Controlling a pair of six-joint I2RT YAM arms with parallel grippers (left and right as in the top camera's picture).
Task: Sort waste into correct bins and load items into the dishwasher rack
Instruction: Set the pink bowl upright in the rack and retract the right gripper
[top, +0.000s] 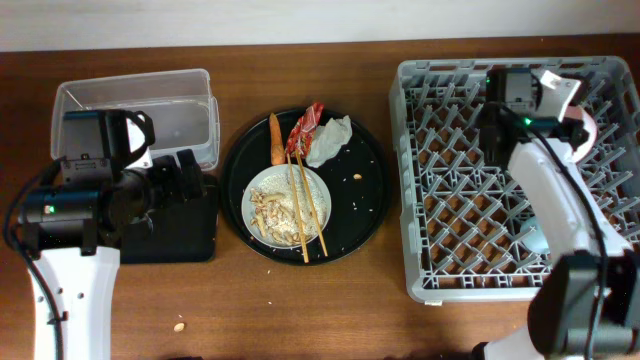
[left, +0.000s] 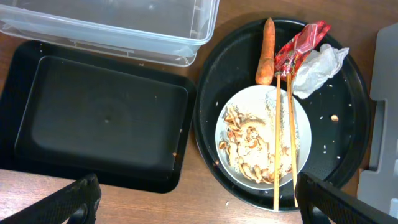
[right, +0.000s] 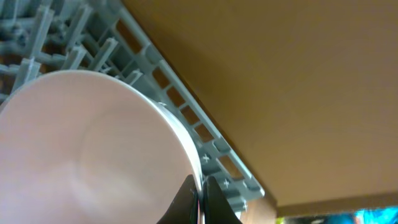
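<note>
My right gripper (right: 200, 200) is shut on the rim of a small white bowl (right: 81, 149), held on edge above the grey dishwasher rack (right: 186, 112); the bowl also shows in the overhead view (top: 582, 130). My left gripper (left: 199, 211) is open and empty, hovering above the shallow black tray (left: 99, 118). On the round tray sit a pale plate-bowl (left: 249, 99) with beige food scraps (left: 245, 140), chopsticks (left: 277, 137) lying across it, an orange carrot (left: 267, 43), a red wrapper (left: 298, 50) and a crumpled white napkin (left: 317, 65).
The clear plastic tub (left: 124, 25) stands just behind the shallow black tray. A pale bluish item (top: 530, 240) lies in the rack (top: 450, 200), partly hidden by my right arm. A few crumbs lie on the table (top: 180, 325).
</note>
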